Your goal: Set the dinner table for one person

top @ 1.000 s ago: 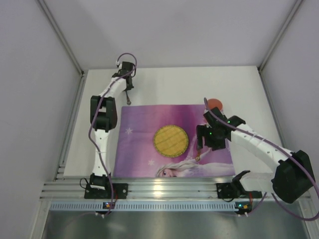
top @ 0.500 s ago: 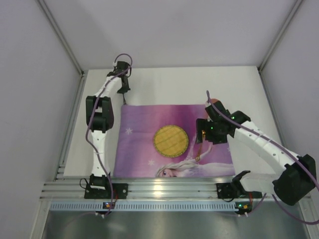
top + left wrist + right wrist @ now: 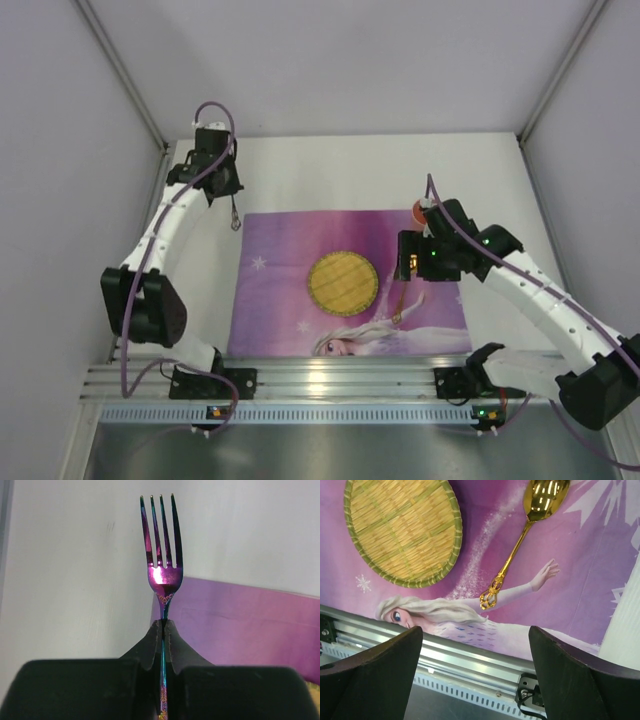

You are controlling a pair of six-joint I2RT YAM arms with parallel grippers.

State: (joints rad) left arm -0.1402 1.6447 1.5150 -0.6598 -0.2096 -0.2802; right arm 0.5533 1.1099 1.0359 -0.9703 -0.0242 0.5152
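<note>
Pinches fork [image 3: 161, 540] handle tight in left gripper [image 3: 163, 630], over dinner table [image 3: 340, 170] off placemat's [image 3: 300, 235] 11 o'clock corner, holds right gripper [image 3: 474, 630] fingers spread above placemat, gold spoon [image 3: 520, 545] at woven plate's [image 3: 402, 530] 3 o'clock.

The white tabletop [image 3: 350, 170] carries a purple princess placemat [image 3: 290, 235]; a small orange object [image 3: 416, 210] sits at the placemat's far right corner.

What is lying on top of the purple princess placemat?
On the placemat, a round woven disc lies near the middle and a gold spoon to its right, apart from it. Anything under the disc is hidden.
</note>
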